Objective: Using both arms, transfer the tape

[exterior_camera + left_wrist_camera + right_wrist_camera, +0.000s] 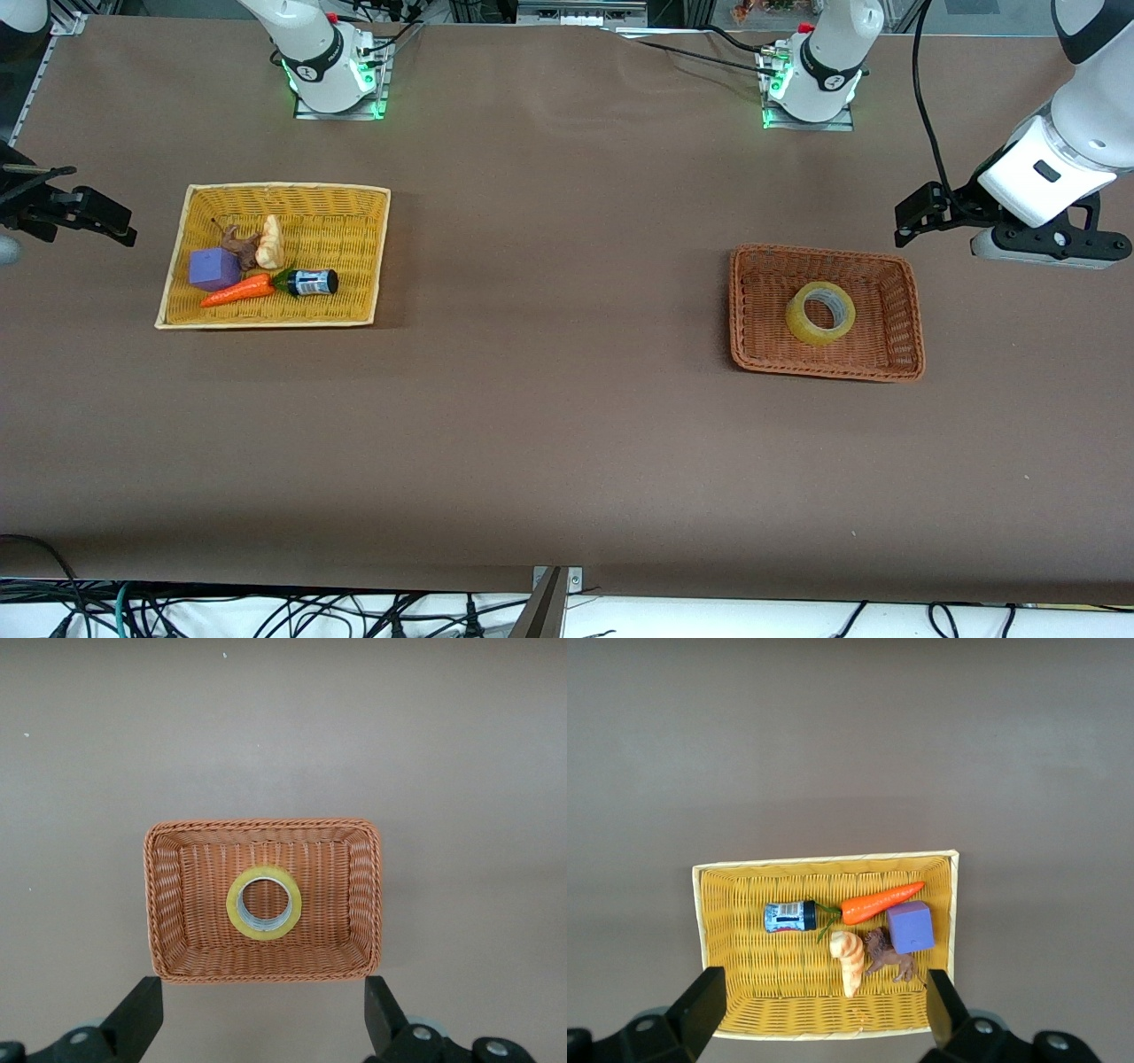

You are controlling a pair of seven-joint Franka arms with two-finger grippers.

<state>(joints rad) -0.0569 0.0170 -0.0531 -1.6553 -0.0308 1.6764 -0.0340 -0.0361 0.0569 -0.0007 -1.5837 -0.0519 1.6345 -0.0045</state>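
Note:
The tape [821,312], a yellowish translucent ring with a pale core, lies flat in a brown wicker basket [824,254] toward the left arm's end of the table. In the left wrist view the tape [264,903] sits in the middle of the basket [168,904]. My left gripper [905,226] hangs in the air beside this basket, apart from it, open and empty [264,1019]. My right gripper [122,232] hangs in the air at the right arm's end of the table, beside a yellow basket [283,189], open and empty [824,1014].
The yellow basket [709,930] holds a purple cube [213,268], a toy carrot [237,290], a small dark bottle with a blue-white label [312,283], a pale bread-like piece [270,242] and a brown toy animal [237,241]. Brown tabletop lies between the baskets.

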